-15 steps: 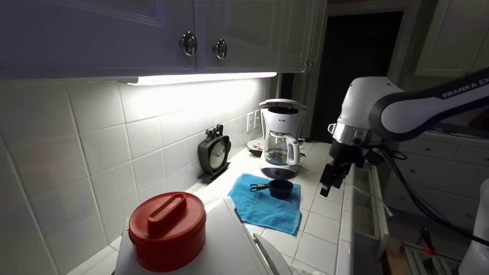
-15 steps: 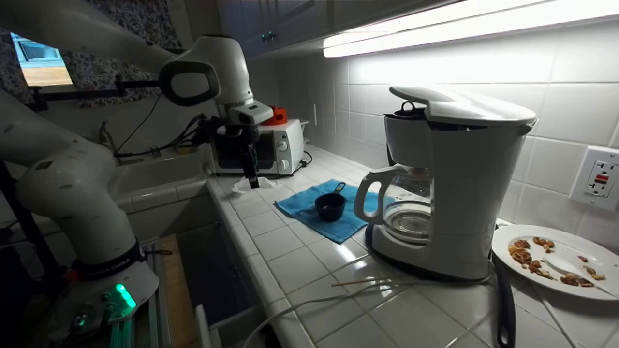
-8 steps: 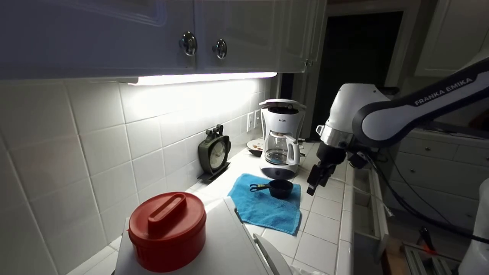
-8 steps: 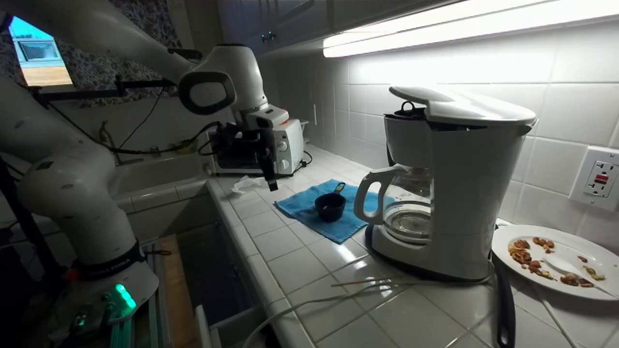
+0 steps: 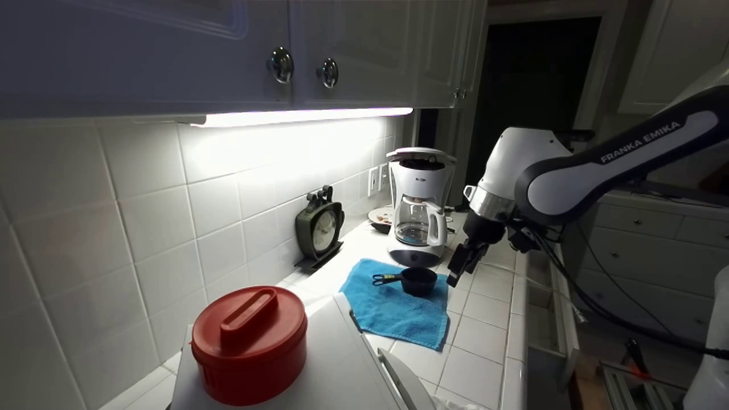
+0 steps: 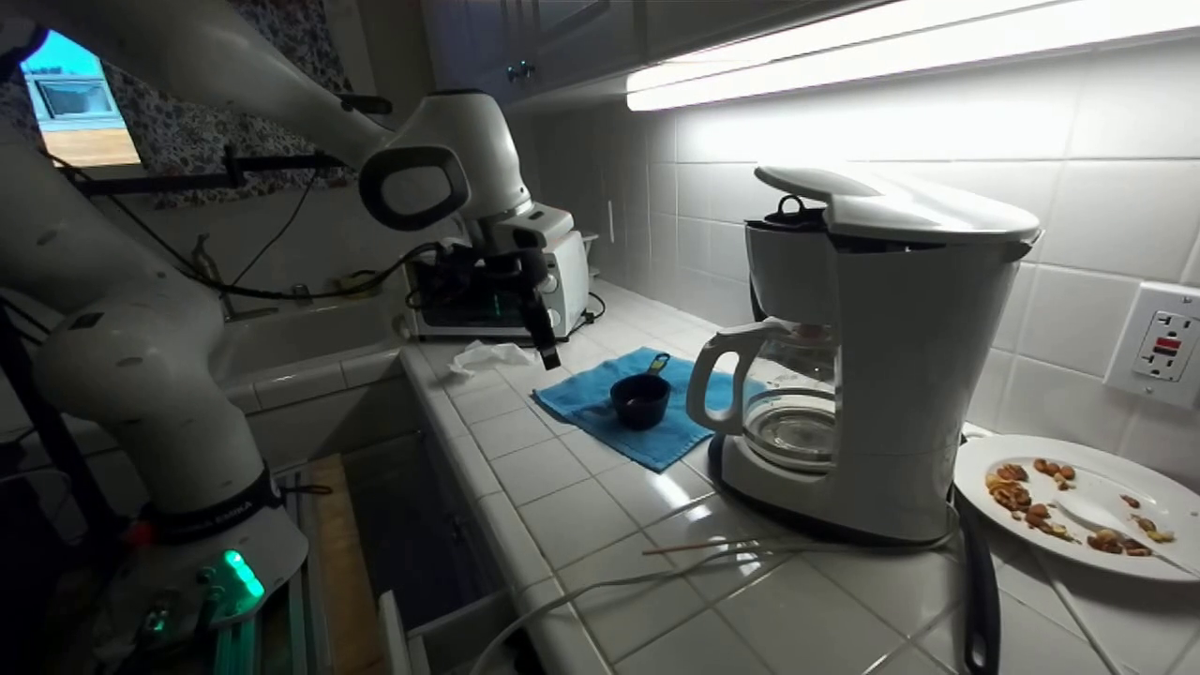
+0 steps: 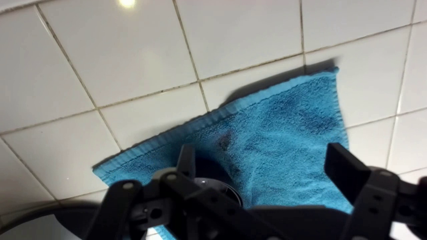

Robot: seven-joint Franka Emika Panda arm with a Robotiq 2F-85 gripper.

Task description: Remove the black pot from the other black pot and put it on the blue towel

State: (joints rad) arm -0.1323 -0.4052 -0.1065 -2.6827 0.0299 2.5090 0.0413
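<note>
Small black pots appear nested on the blue towel, showing as one black pot body in both exterior views (image 5: 419, 282) (image 6: 641, 401). The handle end looks doubled, but I cannot tell the pots apart. The blue towel (image 5: 398, 313) lies rumpled on the tiles; it also shows in the wrist view (image 7: 283, 140). My gripper (image 5: 454, 279) is in the air above the counter, beside the towel's edge and apart from the pots (image 6: 550, 361). In the wrist view the gripper (image 7: 262, 156) is open and empty. One finger partly hides the pot's rim (image 7: 213, 182).
A coffee maker (image 5: 418, 191) with a glass carafe stands close behind the towel. A red container (image 5: 250, 347) sits on a white toaster oven (image 6: 562, 281). A plate of food (image 6: 1158, 511), a cord (image 6: 609, 583) and an open drawer (image 5: 549, 319) are also around.
My gripper has moved across the counter toward the towel and pots and tilted a little. The pots and towel have not moved.
</note>
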